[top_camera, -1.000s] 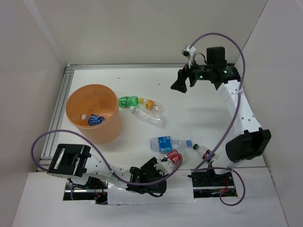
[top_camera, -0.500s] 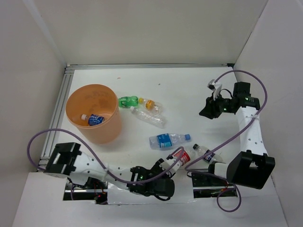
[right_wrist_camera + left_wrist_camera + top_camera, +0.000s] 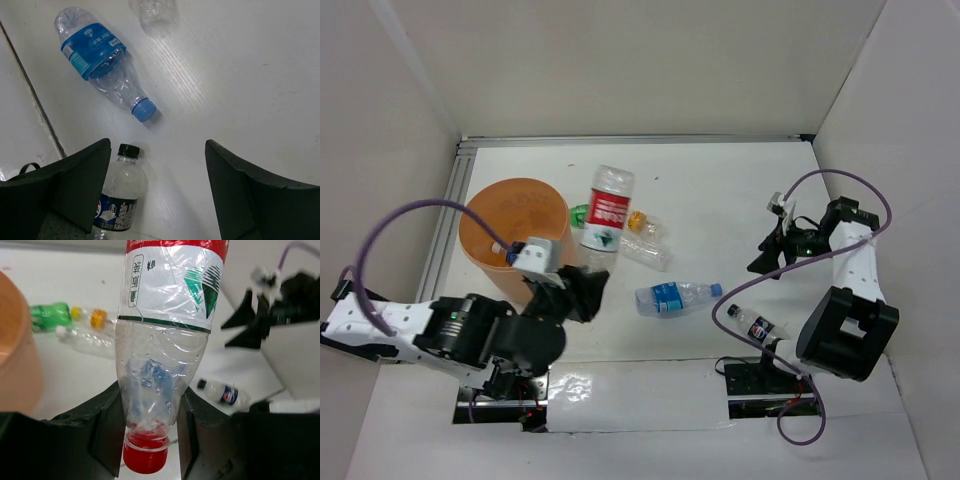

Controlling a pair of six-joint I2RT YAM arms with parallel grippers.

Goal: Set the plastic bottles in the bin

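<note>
Left hand (image 3: pixel 149 436) clamps red-capped bottle (image 3: pixel 605 215) near the bin (image 3: pixel 520 184), where a white-capped bottle (image 3: pixel 497 244) lies; right hand (image 3: pixel 157 165) spread apart.

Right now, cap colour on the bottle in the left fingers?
Red cap on the bottle; best in left wrist view.

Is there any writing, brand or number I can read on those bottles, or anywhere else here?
Only the Pepsi brand can be quoted with confidence.
Red-capped bottle, held in the left tool: a boxed column of Chinese characters on its white label, too blurred to quote.
Blue-labelled bottle: white print, too small to read.
Black-capped bottle: white print on a dark label, Pepsi by its logo.
Orange bin: no readable writing.
</note>
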